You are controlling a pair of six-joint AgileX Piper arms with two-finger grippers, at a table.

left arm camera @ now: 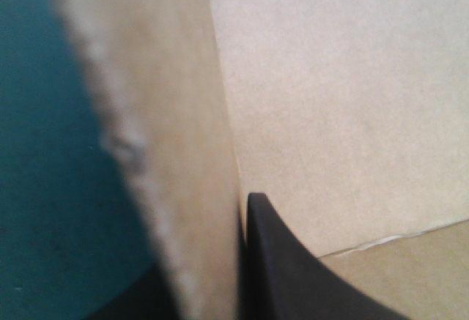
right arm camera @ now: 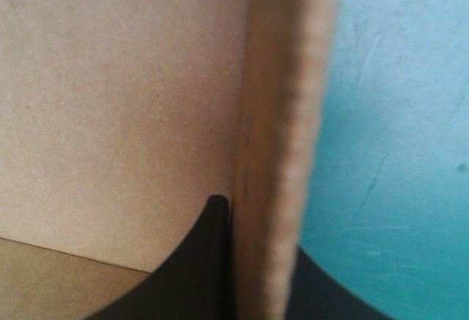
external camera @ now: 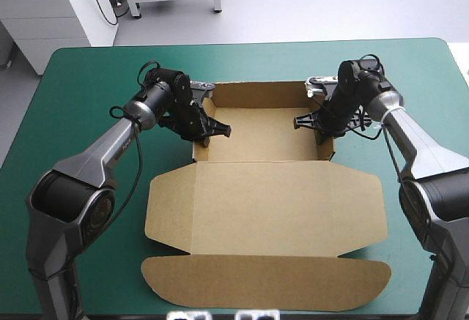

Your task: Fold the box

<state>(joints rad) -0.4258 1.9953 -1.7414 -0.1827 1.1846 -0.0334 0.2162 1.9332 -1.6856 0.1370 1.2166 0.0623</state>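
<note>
The brown box lies mid-table as an open tray at the far side, its lid flat toward the near edge. My left gripper is shut on the box's left wall, one black finger inside the tray and the other outside. My right gripper is shut on the box's right wall, with one finger inside against the board. The far wall stands upright.
The lid's rounded front flap reaches close to the table's near edge. Teal-green cover shows on both sides of the box and beyond its far wall.
</note>
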